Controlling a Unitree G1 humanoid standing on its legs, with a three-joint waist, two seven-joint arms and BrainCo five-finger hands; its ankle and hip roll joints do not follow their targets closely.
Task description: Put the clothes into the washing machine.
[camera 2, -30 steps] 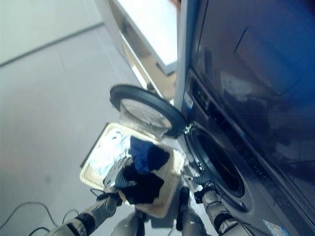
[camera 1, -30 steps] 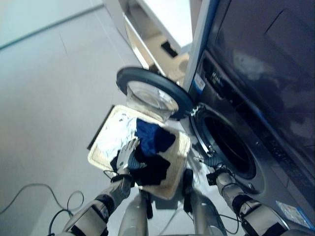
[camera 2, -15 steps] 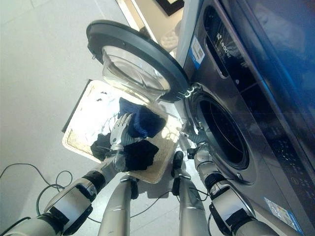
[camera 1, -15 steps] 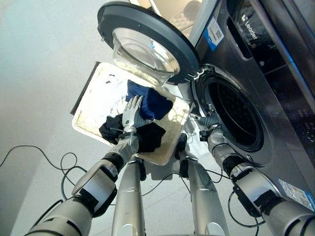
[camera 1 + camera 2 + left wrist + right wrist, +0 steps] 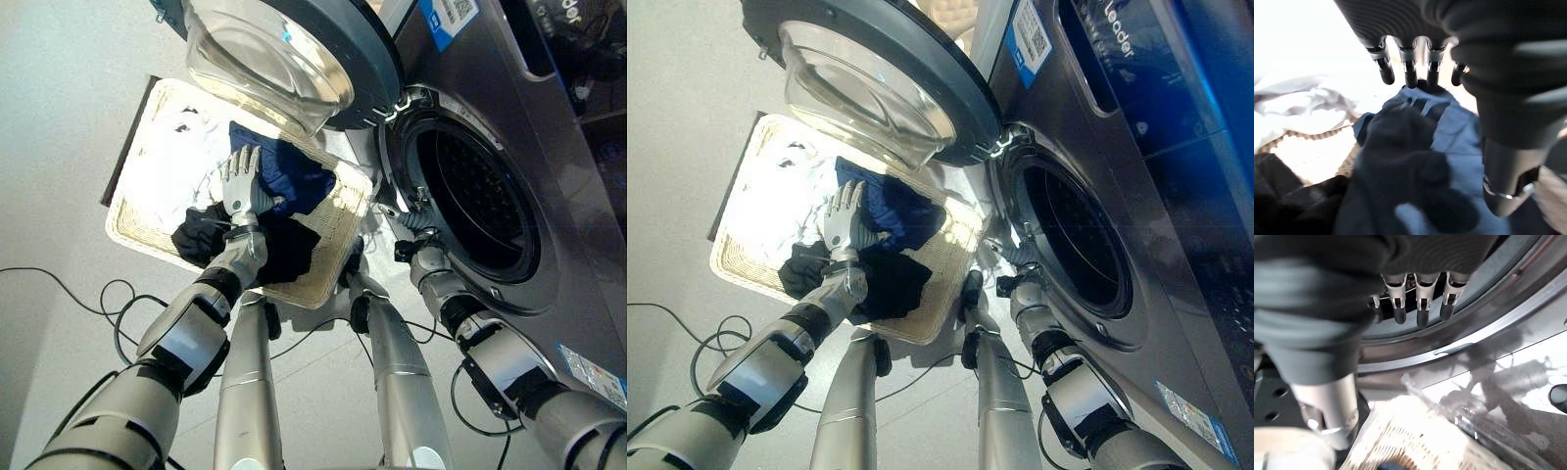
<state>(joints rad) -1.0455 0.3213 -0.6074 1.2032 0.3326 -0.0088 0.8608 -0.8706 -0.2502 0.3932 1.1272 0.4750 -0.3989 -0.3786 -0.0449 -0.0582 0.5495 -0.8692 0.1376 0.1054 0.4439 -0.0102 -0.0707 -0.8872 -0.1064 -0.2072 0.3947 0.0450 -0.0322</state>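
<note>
Left eye view, left robot hand point(image 5: 240, 181) open above blue garment point(image 5: 294, 181) (fingers straight, gripping nothing), basket point(image 5: 132, 235).

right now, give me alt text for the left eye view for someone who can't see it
The left hand, fingers straight, hovers over a blue garment in a woven basket of clothes on the floor. Beside it a washer stands with its door swung open over the basket, and the right hand is at the drum's lower rim.
</note>
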